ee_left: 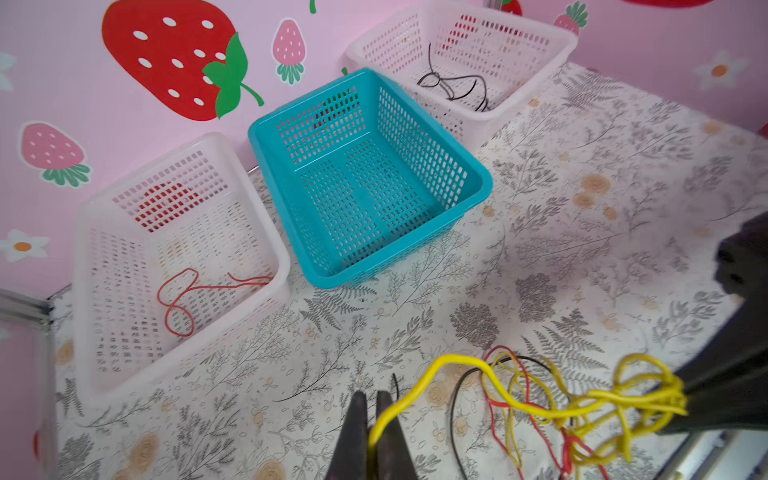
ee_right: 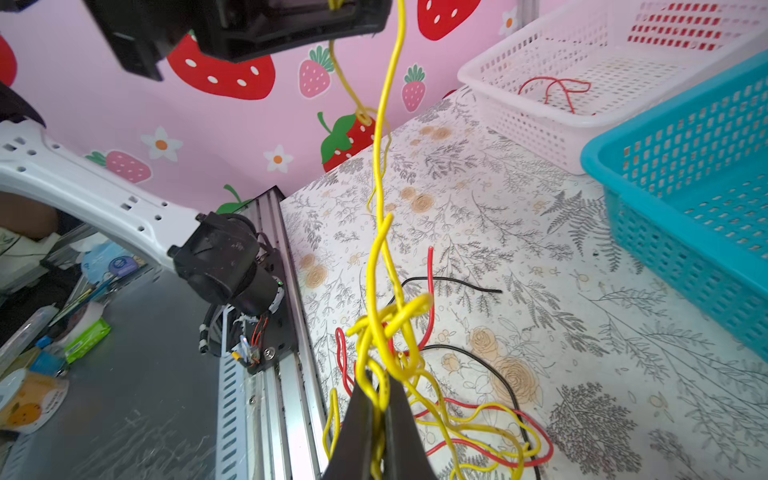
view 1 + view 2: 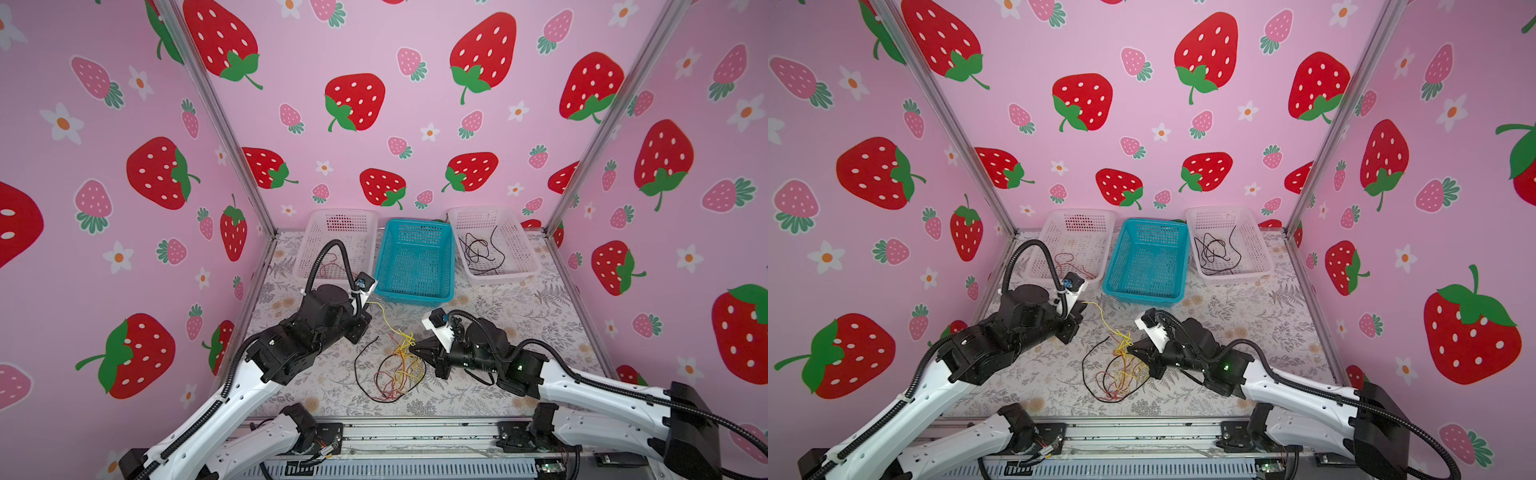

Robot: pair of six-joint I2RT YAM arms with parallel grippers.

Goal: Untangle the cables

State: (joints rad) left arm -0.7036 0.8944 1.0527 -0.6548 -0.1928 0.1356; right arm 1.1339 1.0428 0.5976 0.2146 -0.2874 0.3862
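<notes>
1. Two grippers hold one yellow cable (image 1: 457, 365). The left gripper (image 1: 371, 405) is pinched tight partway along it, and the right gripper (image 2: 378, 386) is clamped on a yellow knot (image 2: 399, 316) further along the same strand.
2. Between the two pinches the yellow cable's long axis runs nearly straight, fingers to fingers, lifted off the table (image 3: 540, 299). In both top views it slopes down from the left gripper's tips to the right gripper's tips.
3. Just below and in front of the right gripper's fingers lies the tangle (image 3: 395, 376), loose loops of red, yellow and black spread on the table. The right gripper touches it at the knot and the left gripper is well apart from it, so the right arm is the nearer one.
4. Judging from this, the coming move turns on that shared line. Drawing the two pinches apart along it would tighten the knot, while feeding the held part back toward the right fingers would loosen it.
5. Three baskets stand beyond both sets of fingertips.
   - The left white basket (image 1: 266, 232), nearest the left fingers, holds a loose red cable (image 1: 178, 303).
   - The blue basket (image 1: 482, 183), between the other two, looks empty.
   - The right white basket (image 3: 519, 249) holds black cables (image 3: 478, 249) in a loose coil.
</notes>
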